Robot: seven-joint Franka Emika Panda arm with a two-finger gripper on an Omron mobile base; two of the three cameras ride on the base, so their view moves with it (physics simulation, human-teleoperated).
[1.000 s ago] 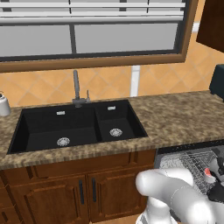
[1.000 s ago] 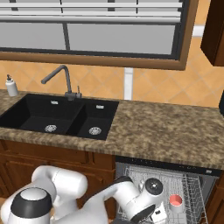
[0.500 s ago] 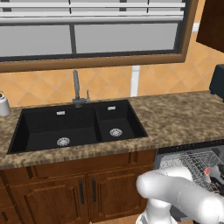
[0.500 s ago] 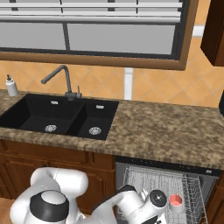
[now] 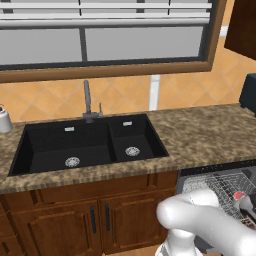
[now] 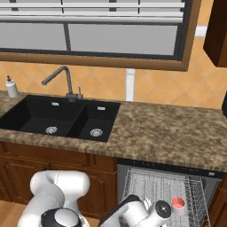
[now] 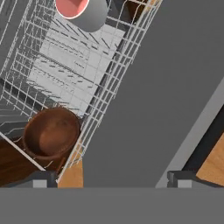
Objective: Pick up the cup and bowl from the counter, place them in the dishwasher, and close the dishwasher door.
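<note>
In the hand view my gripper (image 7: 113, 179) is open, its two dark fingertips (image 7: 41, 179) wide apart with nothing between them. It hovers over the open dishwasher's pale wire rack (image 7: 65, 74). A brown bowl (image 7: 51, 132) sits in the rack near the left fingertip. A grey cup (image 7: 81, 11) with a pink inside stands further along the rack. The flat grey dishwasher door (image 7: 157, 96) lies open beside the rack. From the base, the cup (image 6: 178, 204) shows in the rack (image 6: 155, 186) below the granite counter (image 6: 168, 133), with my arm's wrist (image 6: 162, 208) beside it.
A black double sink (image 5: 85, 145) with a faucet (image 5: 87, 100) is set into the counter (image 5: 210, 135). A soap dispenser (image 5: 4, 120) stands at the far left and a dark appliance (image 5: 248, 92) at the far right. Brown wooden cabinets (image 5: 100, 220) run under the sink.
My arm has swung and the hand has sunk a little lower in front of the dishwasher rack. The cup and the counter have stayed put.
</note>
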